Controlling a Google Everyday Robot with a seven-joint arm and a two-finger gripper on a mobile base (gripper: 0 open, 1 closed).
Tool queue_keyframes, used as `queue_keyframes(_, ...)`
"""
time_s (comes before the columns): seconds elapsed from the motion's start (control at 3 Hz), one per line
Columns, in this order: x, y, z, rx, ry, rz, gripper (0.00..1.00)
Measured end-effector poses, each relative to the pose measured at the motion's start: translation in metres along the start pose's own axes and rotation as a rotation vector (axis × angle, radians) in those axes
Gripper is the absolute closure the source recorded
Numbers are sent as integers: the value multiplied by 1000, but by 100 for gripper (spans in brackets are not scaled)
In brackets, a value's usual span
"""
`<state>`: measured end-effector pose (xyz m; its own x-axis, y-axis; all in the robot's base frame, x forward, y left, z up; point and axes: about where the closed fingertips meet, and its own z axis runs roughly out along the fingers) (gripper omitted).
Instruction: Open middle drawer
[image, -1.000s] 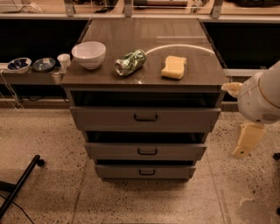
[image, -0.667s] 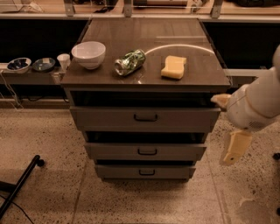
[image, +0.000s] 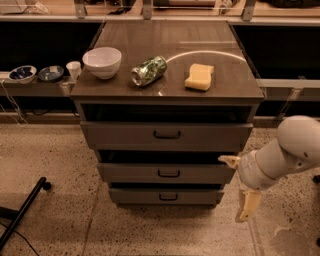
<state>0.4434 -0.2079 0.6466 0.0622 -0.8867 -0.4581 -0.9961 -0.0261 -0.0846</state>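
The middle drawer (image: 130, 173) is the second of three in a grey-brown cabinet, with a shallow flat front and a small dark bar handle (image: 169, 173) at its centre. Its front sits further back than the top drawer's. My gripper (image: 240, 183) is at the right of the cabinet, level with the middle drawer's right end. It is open: one cream finger (image: 230, 160) points at the drawer's right corner and the other (image: 248, 205) hangs down beside the lowest drawer. It holds nothing.
On the cabinet top (image: 215, 55) lie a white bowl (image: 102, 61), a crushed green can (image: 148, 70) and a yellow sponge (image: 199, 77). A low shelf on the left holds small bowls (image: 22, 73) and a cup (image: 73, 69). A black bar (image: 22, 212) lies on the floor at left.
My arm has moved left and down, from beside the top drawer's right edge to the right end of the middle drawer. The drawers have not moved.
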Motion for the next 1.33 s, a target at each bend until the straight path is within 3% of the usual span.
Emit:
queue_keyframes(0.67,11,-3,40,-53,-35,-18,0)
queue_keyframes(1.0,39,-28,102,-6,-45,63,0)
queue_keyframes(1.33,53,-57,148,106,-107,91,0)
